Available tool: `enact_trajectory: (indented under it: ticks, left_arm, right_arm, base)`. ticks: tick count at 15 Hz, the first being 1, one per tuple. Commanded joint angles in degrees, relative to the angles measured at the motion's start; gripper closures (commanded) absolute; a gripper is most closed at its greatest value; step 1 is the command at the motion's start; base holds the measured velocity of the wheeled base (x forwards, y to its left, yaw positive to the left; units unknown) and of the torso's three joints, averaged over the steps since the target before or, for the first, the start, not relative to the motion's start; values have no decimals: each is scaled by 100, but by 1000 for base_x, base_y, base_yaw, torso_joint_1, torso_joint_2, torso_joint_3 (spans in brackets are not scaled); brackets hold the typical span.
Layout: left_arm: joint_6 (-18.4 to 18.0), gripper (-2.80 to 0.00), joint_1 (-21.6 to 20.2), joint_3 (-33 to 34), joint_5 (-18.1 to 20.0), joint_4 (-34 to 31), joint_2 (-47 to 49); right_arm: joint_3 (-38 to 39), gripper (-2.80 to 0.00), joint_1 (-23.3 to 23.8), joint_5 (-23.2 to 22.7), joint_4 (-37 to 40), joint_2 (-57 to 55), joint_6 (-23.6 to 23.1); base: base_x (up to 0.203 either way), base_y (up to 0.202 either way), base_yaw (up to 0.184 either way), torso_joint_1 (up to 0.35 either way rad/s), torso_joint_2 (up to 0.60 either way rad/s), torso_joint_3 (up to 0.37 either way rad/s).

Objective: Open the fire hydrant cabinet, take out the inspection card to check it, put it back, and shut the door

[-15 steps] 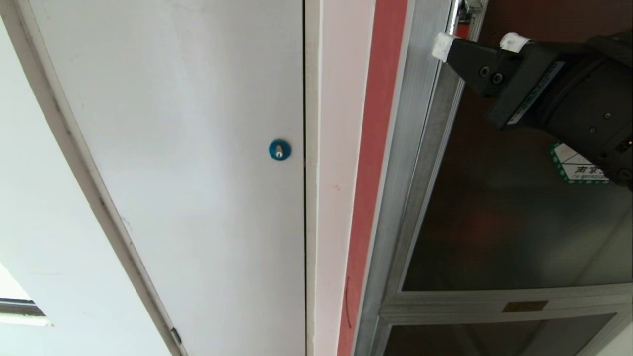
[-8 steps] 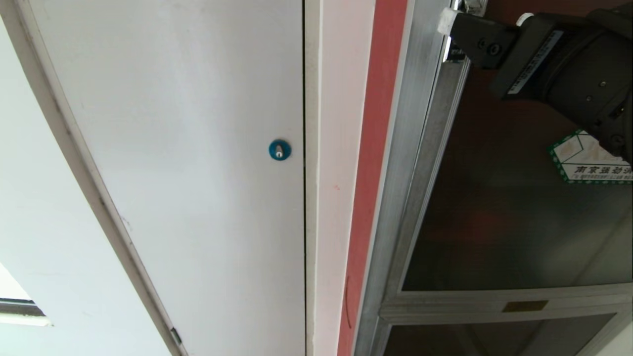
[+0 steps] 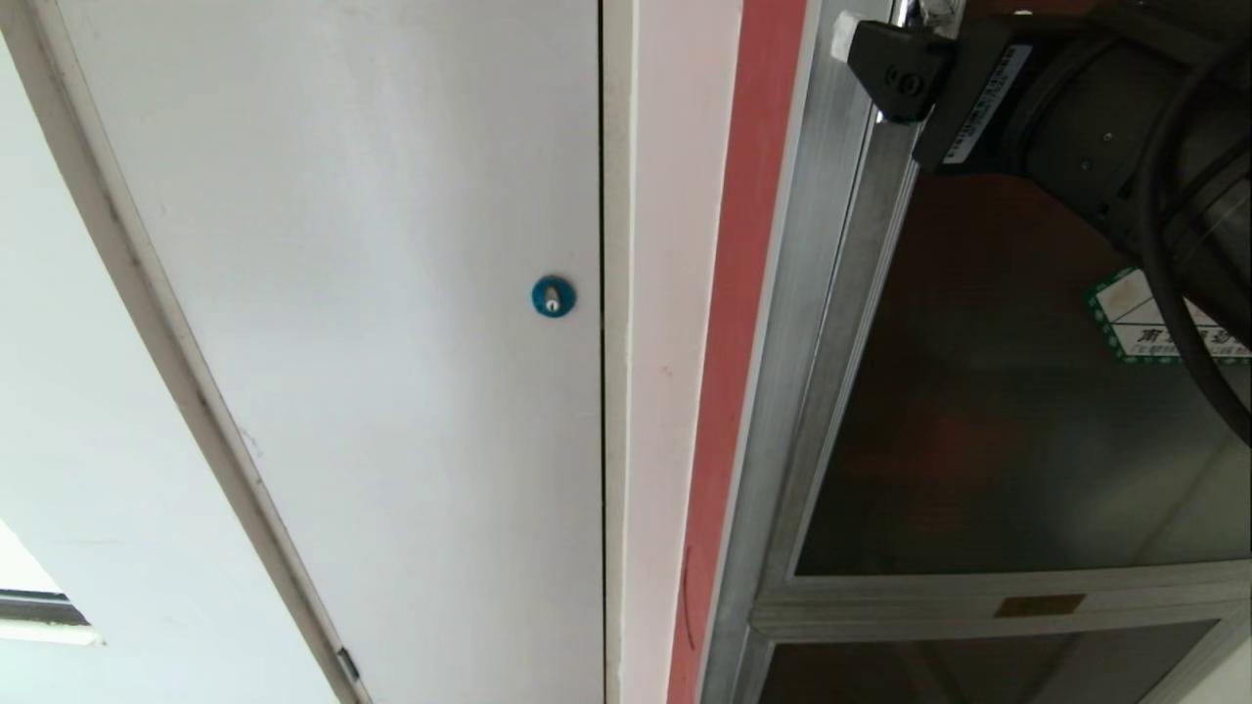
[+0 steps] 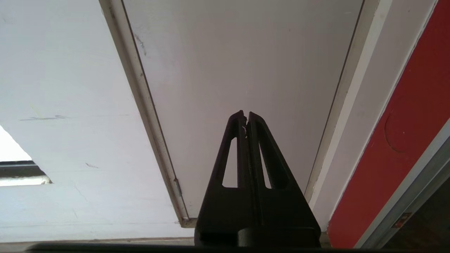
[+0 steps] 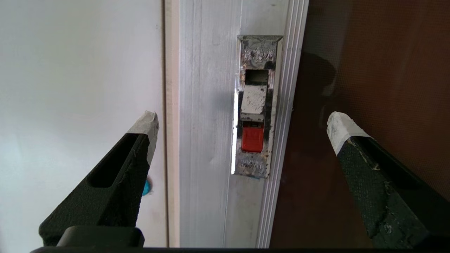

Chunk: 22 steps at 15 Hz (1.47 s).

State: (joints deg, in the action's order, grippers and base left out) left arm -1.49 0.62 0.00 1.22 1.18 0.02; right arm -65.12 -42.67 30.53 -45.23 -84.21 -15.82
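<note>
White wall panel (image 3: 372, 293) on one side, door (image 3: 998, 411) sitting shut; right tool (image 5: 242, 123) is hanging spread wide around the red latch (image 5: 252, 139), so basically everything's left.

Head cam is tilted hard, staring at the wall with the white panel (image 3: 372, 293) on the left and the door (image 3: 998, 411) on the right. Left wrist cam is looking down along that same white panel (image 4: 246, 63). Right wrist cam is right up close on the red latch (image 5: 252, 137) in the door frame, and also catches the panel's blue lock (image 5: 146, 187) that the head view shows (image 3: 553, 295).
</note>
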Motion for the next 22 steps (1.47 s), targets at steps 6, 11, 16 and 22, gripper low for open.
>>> enact_trajectory:
  ticks: [6,11,16,22]
  left_arm:
    - [-1,0,-1,70,1,5,-2]
    - [-1,0,-1,70,1,3,-2]
    - [-1,0,-1,70,1,5,0]
    - [-1,0,-1,70,1,5,-2]
  right_arm:
    - [-335,-280,57,190,-21,-236,-149]
    - [-379,-280,92,190,-21,-280,-158]
    - [-353,0,127,190,-30,-297,-176]
    - [-399,0,127,181,-30,-297,-185]
  base:
    - [0,0,0,0,0,0]
    - [0,0,0,0,0,0]
    - [0,0,0,0,0,0]
    - [0,0,0,0,0,0]
